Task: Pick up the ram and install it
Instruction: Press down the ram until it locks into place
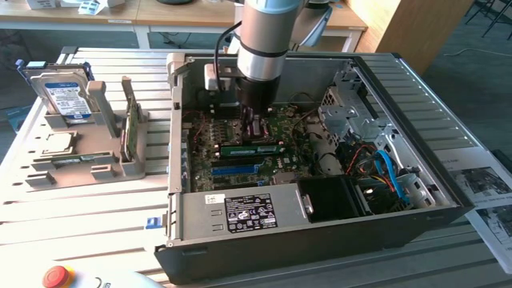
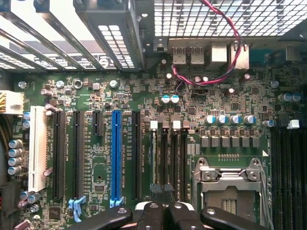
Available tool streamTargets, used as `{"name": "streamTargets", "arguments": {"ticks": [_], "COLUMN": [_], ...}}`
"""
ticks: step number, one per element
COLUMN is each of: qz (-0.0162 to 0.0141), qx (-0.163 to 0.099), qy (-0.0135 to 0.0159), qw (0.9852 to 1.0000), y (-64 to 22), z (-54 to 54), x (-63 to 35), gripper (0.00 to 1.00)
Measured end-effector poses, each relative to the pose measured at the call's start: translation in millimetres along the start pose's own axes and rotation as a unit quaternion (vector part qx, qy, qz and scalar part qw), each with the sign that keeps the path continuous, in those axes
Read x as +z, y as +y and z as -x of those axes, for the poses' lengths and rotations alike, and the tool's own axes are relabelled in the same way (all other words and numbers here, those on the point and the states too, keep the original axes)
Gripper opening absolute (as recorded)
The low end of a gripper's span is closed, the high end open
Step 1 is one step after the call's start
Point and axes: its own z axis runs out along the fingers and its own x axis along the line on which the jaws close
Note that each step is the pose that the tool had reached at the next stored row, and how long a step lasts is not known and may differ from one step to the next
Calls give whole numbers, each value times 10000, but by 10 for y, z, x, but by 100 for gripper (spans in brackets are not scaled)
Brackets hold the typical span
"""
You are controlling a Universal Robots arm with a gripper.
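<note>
Ram (image 1: 252, 148): long green stick, flat in mobo (image 2: 96, 86) slot; end effector (image 2: 163, 211) clenched, above.

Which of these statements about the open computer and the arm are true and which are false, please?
1. The computer case lies open with its motherboard exposed. True.
2. The fingers are spread wide. False: they are shut together, just above the motherboard.
3. A hard drive stands upright in the grey holder, at the exterior view's left of the case. True.
4. A card is plugged into the long blue slot. False: that slot is empty.
5. The arm hangs over the grey holder. False: it reaches down into the case.
</note>
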Motion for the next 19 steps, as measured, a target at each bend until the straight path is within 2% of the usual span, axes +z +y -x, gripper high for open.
{"name": "streamTargets", "arguments": {"ticks": [7,19], "qz": [-1,-1], "qx": [0,1], "qy": [8,23], "qw": [10000,10000], "y": [30,35], "z": [12,8], "x": [1,7], "gripper": [11,11]}}
